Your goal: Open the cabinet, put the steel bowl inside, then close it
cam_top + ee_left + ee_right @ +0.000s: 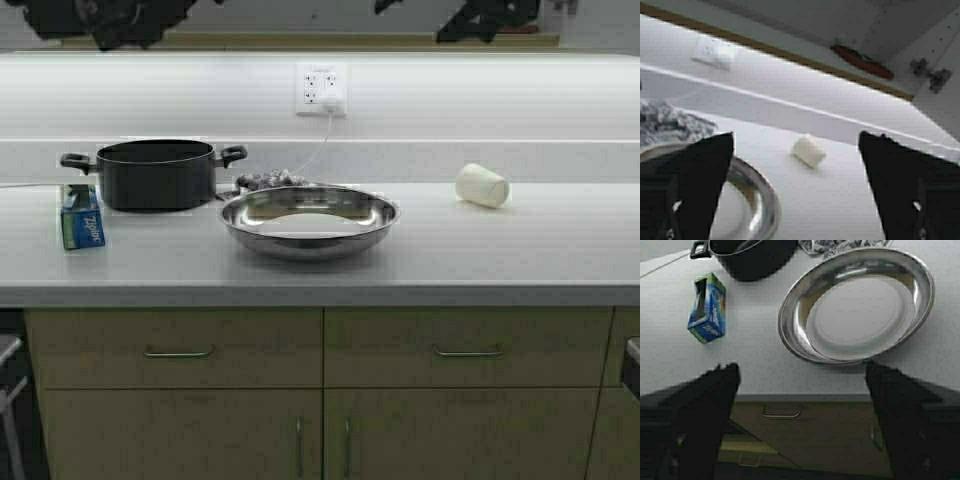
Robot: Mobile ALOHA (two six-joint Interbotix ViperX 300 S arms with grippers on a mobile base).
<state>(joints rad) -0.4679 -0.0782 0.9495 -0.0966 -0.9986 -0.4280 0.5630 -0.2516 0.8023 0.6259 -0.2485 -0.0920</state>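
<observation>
White counter (480, 250) carried the steel bowl (309, 220), which sat empty near the front edge: wide, shallow, mirror-bright, with a rolled rim. A black pot (155, 173) stood just behind and to its left, a blue box (81, 216) further left, and a pale cup (482, 185) lay tipped well to the right. Both the left gripper (795, 190) and right gripper (800, 410) hung spread wide, holding nothing, above the counter.
</observation>
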